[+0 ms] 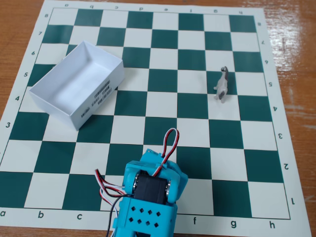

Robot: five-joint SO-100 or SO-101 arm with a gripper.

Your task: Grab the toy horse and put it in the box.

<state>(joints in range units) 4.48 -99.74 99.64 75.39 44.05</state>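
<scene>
Fixed view: the toy horse [221, 85] sits on the chessboard [163, 106] toward the upper right, well apart from the teal arm [150, 195] at the bottom edge. The box [76, 84] is over on the left, open and empty. The arm's cut off by the frame and its pincer isn't visible, so can't tell if it's wide or closed.

Chessboard mat [148, 106]: file letters a, b, c, f, g, h readable along near edge; rank numbers 1–8 down right edge, 3–8 down left, right ones inverted; box [79, 84]: small black print, unreadable.
</scene>
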